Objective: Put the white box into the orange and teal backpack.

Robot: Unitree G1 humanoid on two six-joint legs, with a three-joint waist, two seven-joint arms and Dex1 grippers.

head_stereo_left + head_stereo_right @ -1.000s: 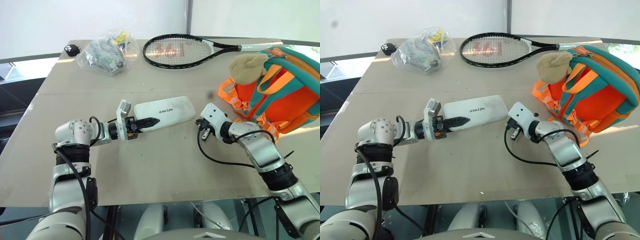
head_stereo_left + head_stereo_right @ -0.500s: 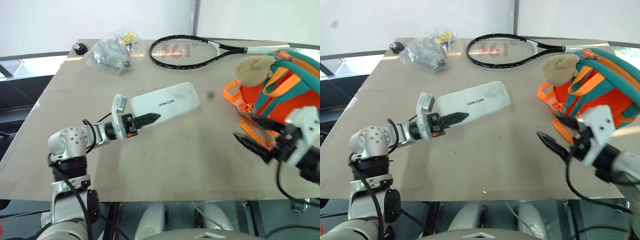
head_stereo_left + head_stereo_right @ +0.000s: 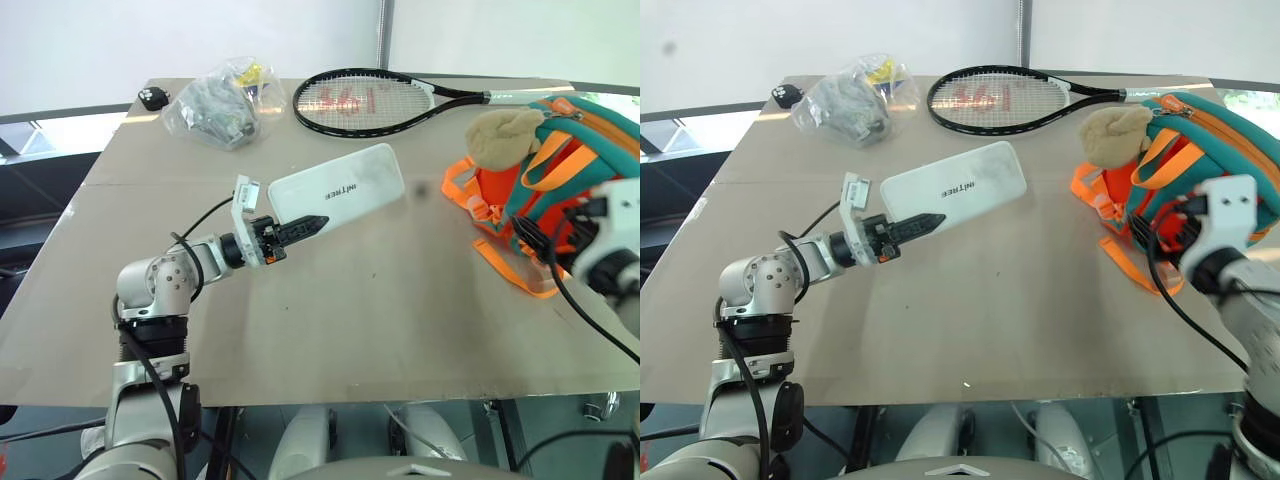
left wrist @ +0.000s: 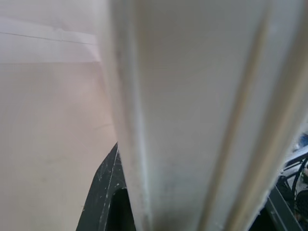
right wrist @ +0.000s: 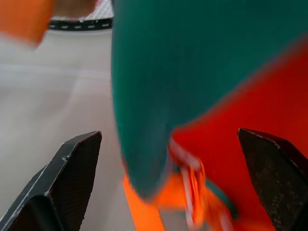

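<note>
Meanwhile left gripper (image 3: 296, 229) clamps white box (image 3: 340, 187); right gripper (image 5: 168, 183) gapes wide.

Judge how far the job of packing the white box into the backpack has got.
Done: the left hand has gripped the white box and lifted it off the table. In hand: the open right hand is at the backpack. Left: putting the box inside.
</note>
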